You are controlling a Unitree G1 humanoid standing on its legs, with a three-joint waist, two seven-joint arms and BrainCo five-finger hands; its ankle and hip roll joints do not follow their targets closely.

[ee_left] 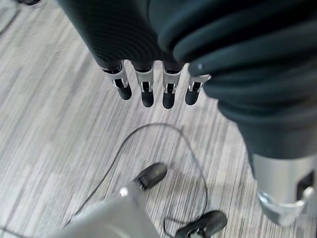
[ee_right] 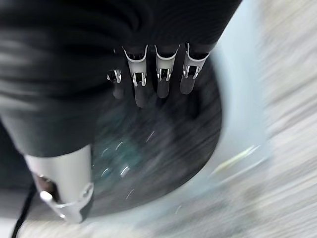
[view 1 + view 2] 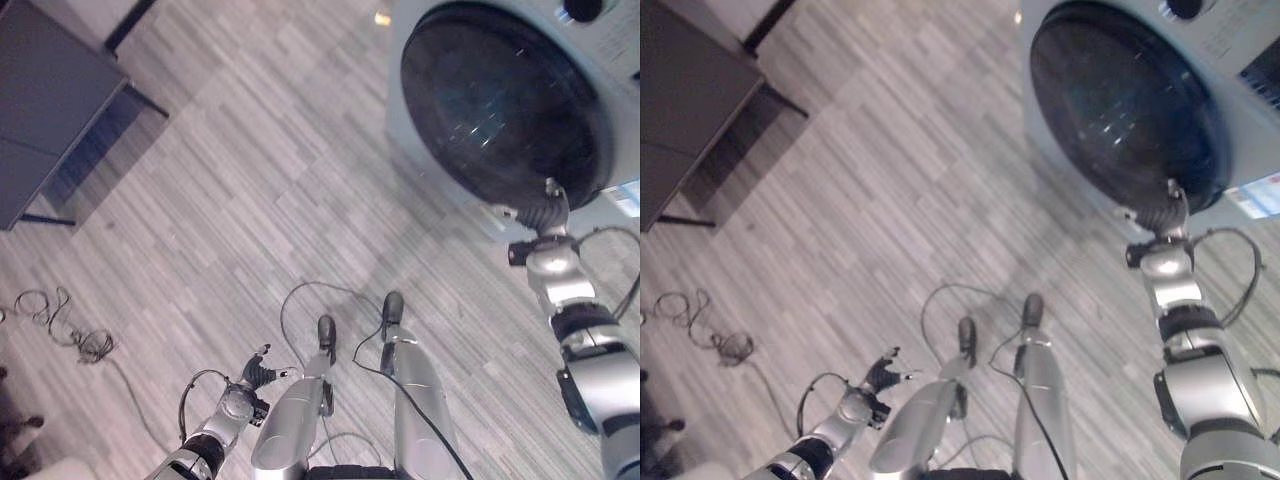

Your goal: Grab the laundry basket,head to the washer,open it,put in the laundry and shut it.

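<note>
The white front-loading washer stands at the upper right, its round dark glass door shut. My right hand reaches up to the door's lower rim. In the right wrist view its fingers are straight, close over the dark glass, and hold nothing. My left hand hangs low at the lower left above the floor. Its fingers are straight and empty.
A dark low table on thin legs stands at the upper left. A tangle of grey cable lies on the striped wood floor at the left. Open floor stretches between the table and the washer.
</note>
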